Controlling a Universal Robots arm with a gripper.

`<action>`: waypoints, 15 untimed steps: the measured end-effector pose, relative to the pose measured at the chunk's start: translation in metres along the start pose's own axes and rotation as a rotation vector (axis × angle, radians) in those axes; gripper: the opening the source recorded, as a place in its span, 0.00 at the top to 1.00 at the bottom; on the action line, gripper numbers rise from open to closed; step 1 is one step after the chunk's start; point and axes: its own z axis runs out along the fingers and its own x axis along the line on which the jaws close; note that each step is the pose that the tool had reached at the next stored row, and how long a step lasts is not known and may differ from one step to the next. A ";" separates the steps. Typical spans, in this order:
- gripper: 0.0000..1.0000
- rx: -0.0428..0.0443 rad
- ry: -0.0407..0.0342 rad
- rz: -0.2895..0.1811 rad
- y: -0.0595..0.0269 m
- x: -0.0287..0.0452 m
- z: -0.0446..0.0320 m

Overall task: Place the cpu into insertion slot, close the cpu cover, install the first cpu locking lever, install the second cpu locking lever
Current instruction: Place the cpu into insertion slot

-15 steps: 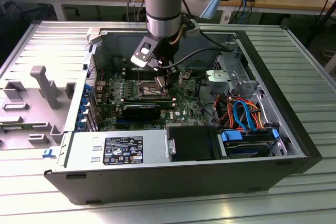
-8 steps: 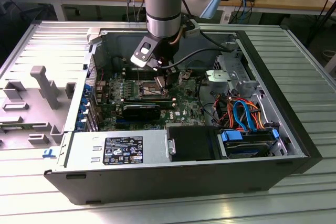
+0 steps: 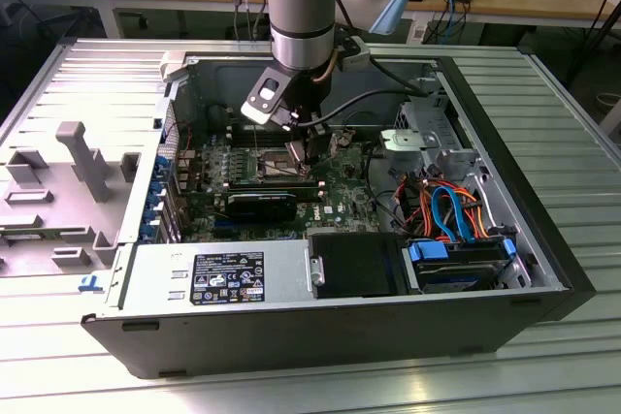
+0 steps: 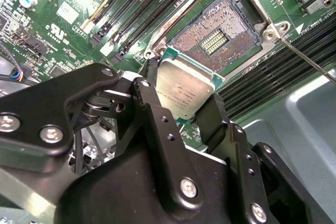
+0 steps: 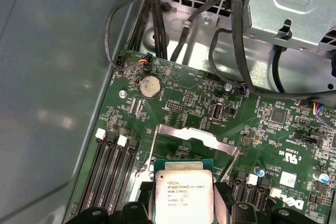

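One chip in my pincer [image 4: 181,103]: the small flat square cpu with a dull silver metal top [image 4: 186,87]. It's pinched by opposite edges between my two black fingers [image 4: 155,121], which are pressed onto it and hold nothing else.

In the second wrist view the cpu hangs over the near corner of the insertion slot [image 4: 215,35], the square socket with a dark pin field and silver metal rim. Not seated; the pin field is bare.

The cpu cover [image 5: 195,136], a thin silver metal frame plate, stands raised just beyond the cpu in the first wrist view, so it's open.

A thin silver rod [image 4: 307,61] runs out past one socket corner. Can't tell which lever it is.

Long black memory slots [image 4: 142,9] lie on both sides of the socket on the green circuit board [image 5: 262,129].

In the exterior view my grey arm [image 3: 306,7] reaches down into the open dark computer case [image 3: 291,341].
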 end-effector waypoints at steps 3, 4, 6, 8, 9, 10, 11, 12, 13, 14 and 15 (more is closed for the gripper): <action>0.46 0.0000 -0.0002 0.003 0.0000 0.0000 0.0001; 0.46 0.0000 -0.0003 0.004 0.0000 0.0000 0.0001; 0.46 0.0000 -0.0004 0.005 0.0000 0.0000 0.0001; 0.46 0.0000 -0.0005 0.007 0.0000 0.0000 0.0002; 0.46 -0.0001 -0.0006 0.007 0.0000 0.0000 0.0002; 0.46 -0.0001 -0.0007 0.008 0.0000 0.0000 0.0002; 0.46 -0.0001 -0.0007 0.009 0.0000 0.0000 0.0002; 0.46 -0.0001 -0.0007 0.009 0.0000 0.0000 0.0002; 0.46 -0.0001 -0.0008 0.010 0.0000 0.0000 0.0003; 0.46 -0.0002 -0.0008 0.010 0.0000 0.0000 0.0003; 0.46 -0.0001 -0.0009 0.011 0.0000 0.0000 0.0003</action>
